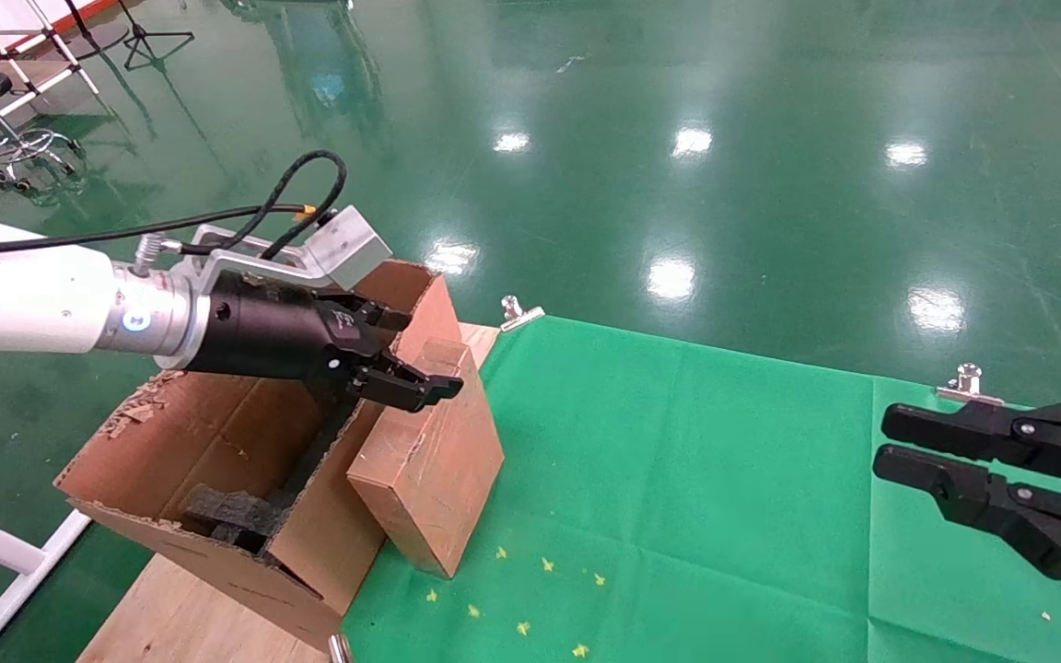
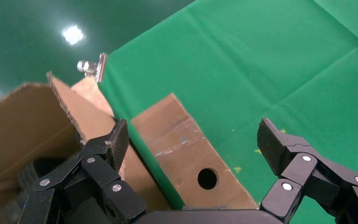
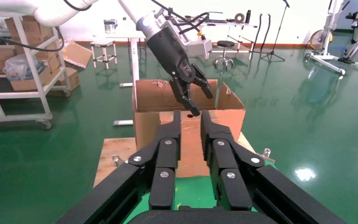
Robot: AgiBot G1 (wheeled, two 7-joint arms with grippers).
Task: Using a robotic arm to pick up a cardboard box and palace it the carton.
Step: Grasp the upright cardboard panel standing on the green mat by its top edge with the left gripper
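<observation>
Left claw (image 1: 415, 373) hangs wide open above the cardboard box (image 1: 429, 460), which stands beside the carton (image 1: 217, 442). Risk: a descent could topple the box.

Right claw (image 1: 899, 440), narrow, parked right.

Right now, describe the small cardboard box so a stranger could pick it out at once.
Find the green cloth covering the table, then the large open carton at its left edge. Standing upright beside that carton's outer wall is the cardboard box, under the left pincer. Unlike the ragged, open carton, it is closed, brick-shaped and far smaller.
</observation>
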